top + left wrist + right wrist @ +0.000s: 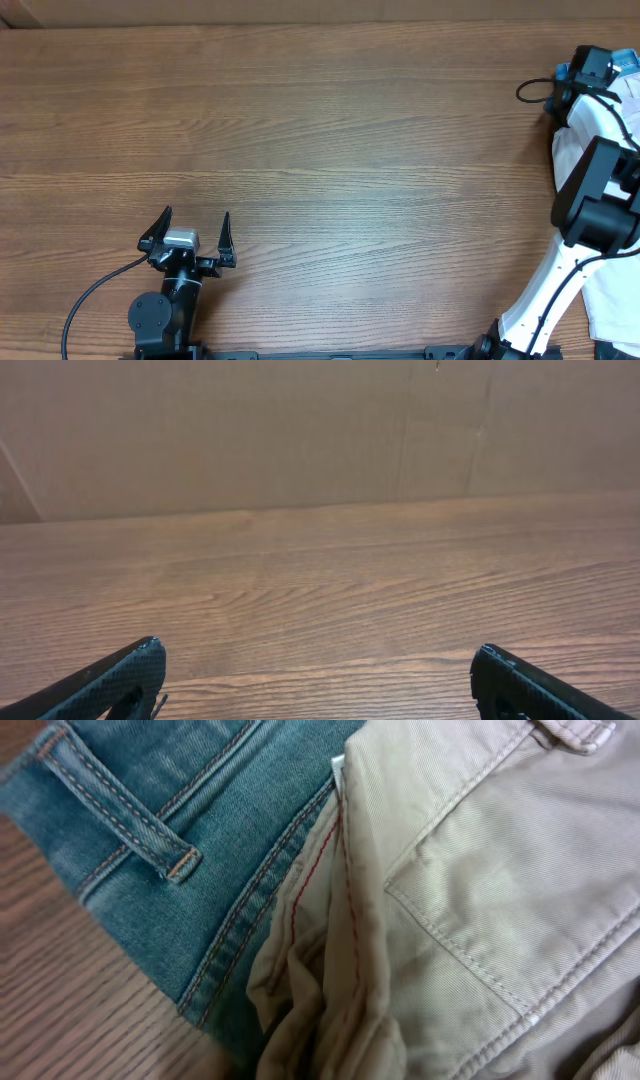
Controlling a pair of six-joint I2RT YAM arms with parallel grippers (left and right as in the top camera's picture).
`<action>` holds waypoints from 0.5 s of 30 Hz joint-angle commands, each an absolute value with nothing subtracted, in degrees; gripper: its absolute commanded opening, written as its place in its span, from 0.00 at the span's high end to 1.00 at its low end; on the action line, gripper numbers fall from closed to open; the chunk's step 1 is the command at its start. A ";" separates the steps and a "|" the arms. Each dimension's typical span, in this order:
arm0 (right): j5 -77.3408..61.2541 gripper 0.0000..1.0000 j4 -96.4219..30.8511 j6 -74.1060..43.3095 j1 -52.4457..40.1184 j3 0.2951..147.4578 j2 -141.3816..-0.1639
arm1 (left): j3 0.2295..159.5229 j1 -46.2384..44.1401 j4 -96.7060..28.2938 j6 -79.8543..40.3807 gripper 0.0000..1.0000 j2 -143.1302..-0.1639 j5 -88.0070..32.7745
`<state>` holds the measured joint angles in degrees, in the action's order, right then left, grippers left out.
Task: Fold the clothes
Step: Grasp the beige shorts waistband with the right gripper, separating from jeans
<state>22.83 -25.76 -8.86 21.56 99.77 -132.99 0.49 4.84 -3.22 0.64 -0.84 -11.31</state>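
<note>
Beige cotton shorts with back pocket bunched over blue denim garment, right edge of wooden surface. Right tool closed, grip unconfirmed; left tool open. Lift slowly so the denim doesn't snag.

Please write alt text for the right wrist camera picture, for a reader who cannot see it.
Close view of beige shorts with a stitched back pocket, lying partly over a blue denim garment that has a belt loop. A wooden table shows at the lower left.

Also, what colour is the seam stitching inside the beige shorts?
Red stitching, clearest in the right wrist view.
</note>
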 commanded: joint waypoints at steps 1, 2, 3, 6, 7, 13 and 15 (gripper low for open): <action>20.25 0.96 -26.13 -10.74 22.85 101.45 -126.39 | 0.27 4.47 -3.22 1.76 0.00 -0.27 -11.81; 20.29 0.96 -26.33 -10.74 22.85 101.45 -125.51 | 0.27 4.47 -3.22 1.76 0.00 -0.27 -11.81; 20.29 0.96 -26.63 -10.76 22.85 101.45 -124.55 | 0.27 4.47 -3.22 1.74 0.00 -0.27 -11.81; 20.27 0.96 -27.18 -11.22 22.83 101.45 -122.21 | 0.27 4.47 -3.22 1.76 0.00 -0.27 -11.81; 20.29 0.96 -27.20 -11.25 22.74 101.45 -121.45 | 0.27 4.47 -3.22 1.76 0.00 -0.27 -11.81; 20.21 0.96 -27.46 -11.18 20.75 101.45 -117.91 | 0.27 4.47 -3.22 1.76 0.00 -0.27 -11.81; 20.23 0.96 -27.77 -10.81 18.87 101.45 -117.10 | 0.27 4.47 -3.22 1.76 0.00 -0.27 -11.81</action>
